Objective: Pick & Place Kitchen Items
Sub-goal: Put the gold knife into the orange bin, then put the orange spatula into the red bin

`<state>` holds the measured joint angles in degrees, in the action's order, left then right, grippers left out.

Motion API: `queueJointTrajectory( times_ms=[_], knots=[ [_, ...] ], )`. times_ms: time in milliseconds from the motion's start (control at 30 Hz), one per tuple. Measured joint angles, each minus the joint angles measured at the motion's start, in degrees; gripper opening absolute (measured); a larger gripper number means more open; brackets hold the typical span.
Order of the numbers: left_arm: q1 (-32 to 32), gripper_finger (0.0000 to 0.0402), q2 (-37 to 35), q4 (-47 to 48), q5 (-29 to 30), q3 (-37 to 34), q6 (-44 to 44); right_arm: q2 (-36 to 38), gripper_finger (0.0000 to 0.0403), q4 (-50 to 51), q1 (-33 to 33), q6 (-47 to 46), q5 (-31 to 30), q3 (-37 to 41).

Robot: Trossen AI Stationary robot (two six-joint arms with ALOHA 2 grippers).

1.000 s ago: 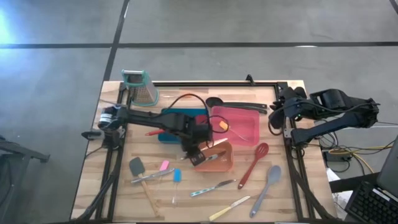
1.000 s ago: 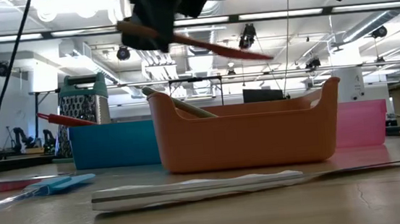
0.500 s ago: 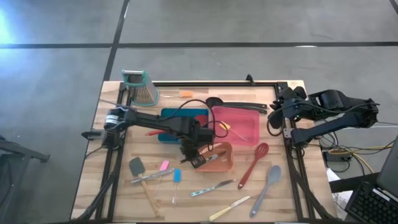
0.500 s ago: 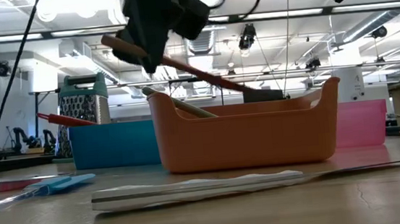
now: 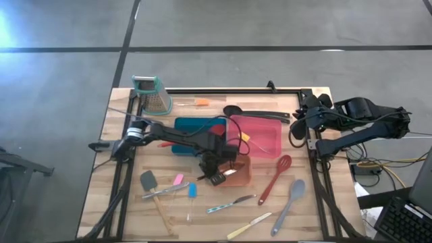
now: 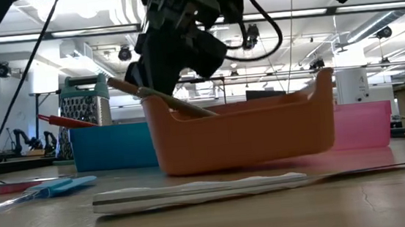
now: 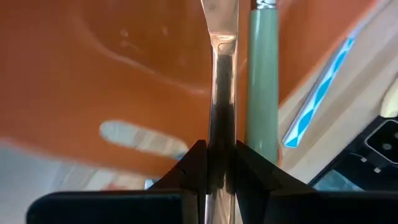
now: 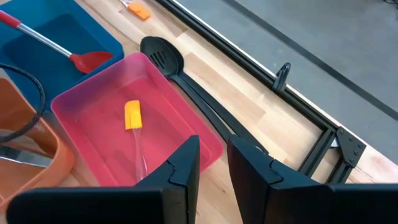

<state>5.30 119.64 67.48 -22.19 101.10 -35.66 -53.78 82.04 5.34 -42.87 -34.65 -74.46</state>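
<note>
From above, my left claw (image 5: 217,172) is at the orange tray's left rim, while my right claw (image 5: 297,128) waits at the bench's (image 5: 121,209) right edge. I judge the sorting partly done: a red spoon lies in the blue tray (image 5: 185,125), a small orange-headed spatula (image 5: 241,136) in the pink tray (image 5: 270,135). Still loose on the bench are the red whisk-like spoon (image 5: 275,177), grey spoon (image 5: 289,202), two knives (image 5: 231,203), the grey spatula (image 5: 149,181), small pink and blue spatulas, and the black slotted spoon (image 5: 256,115) behind the pink tray. The box grater (image 5: 152,93) stands well clear at the back corner.

From bench height, the orange tray tilts, one end lifted (my arm is likely nudging its wall, a snag to watch). A knife (image 6: 253,185) lies in front.

Through my left wrist camera, my fingers (image 7: 193,168) are pinched tight on a metal knife's handle, beside a green-handled knife (image 7: 262,74) already in the tray.

Through my right wrist camera, that claw's fingers (image 8: 184,163) stand slightly apart, holding nothing.
</note>
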Motion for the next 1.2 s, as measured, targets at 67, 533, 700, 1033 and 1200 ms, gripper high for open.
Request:
queueJointTrajectory(
  times_ms=[67,533,700,1033,1200],
  knots=[
    [0.0,0.0054,0.25,0.0,-0.04,0.0,-0.02,0.0,0.0073,0.0,-0.02,0.0,0.0,0.0],
    [-2.59,0.0224,0.24,-0.01,-8.86,3.26,2.37,0.0,0.0089,0.11,-0.02,0.02,0.02,0.0],
    [-3.97,0.0232,-0.37,1.38,-8.78,8.27,3.04,0.0,0.0079,0.49,0.0,0.02,0.02,0.0],
    [-4.66,0.0231,-7.29,2.78,1.32,22.19,2.32,0.07,0.007,0.52,-0.01,0.02,0.02,0.5],
    [-4.44,0.0231,-12.18,2.25,10.72,29.77,2.35,0.15,0.0079,0.5,0.0,-0.02,0.04,1.41]
  ],
)
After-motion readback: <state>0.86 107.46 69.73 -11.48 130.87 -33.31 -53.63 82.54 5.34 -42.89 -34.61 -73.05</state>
